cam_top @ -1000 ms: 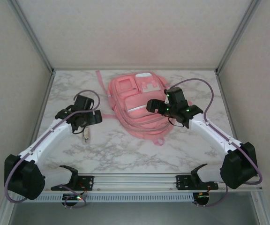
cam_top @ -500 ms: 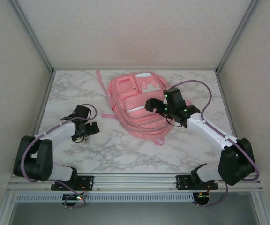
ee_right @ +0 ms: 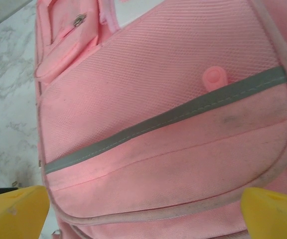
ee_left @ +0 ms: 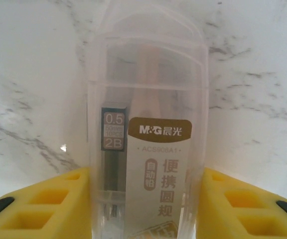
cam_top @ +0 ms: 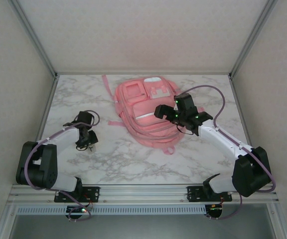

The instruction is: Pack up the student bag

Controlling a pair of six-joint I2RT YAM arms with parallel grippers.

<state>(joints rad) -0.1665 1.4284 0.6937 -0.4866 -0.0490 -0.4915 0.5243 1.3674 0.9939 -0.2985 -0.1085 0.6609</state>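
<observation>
The student bag (cam_top: 146,107), a big pink backpack with white-trimmed front pockets, lies flat at the back middle of the marble table. My right gripper (cam_top: 159,110) hangs open over its front panel; in the right wrist view the bag (ee_right: 158,124) and its grey strip (ee_right: 173,117) lie between the widely spread yellow fingertips (ee_right: 14,206). My left gripper (cam_top: 85,138) is low over the table at the left, shut on a clear plastic stationery case (ee_left: 146,139) with a brown "M&G" label and a "0.5 2B" lead tube inside. The left gripper (ee_left: 146,199) presses both yellow pads against the case.
A loose pink strap (cam_top: 106,87) trails from the bag toward the back left. Metal frame posts (cam_top: 34,40) and plain walls close in the table on three sides. A rail (cam_top: 143,191) with the arm bases runs along the near edge.
The left arm has folded back and lowered, bringing its gripper down and left to the clear case on the table. The right gripper edged slightly left over the bag.
</observation>
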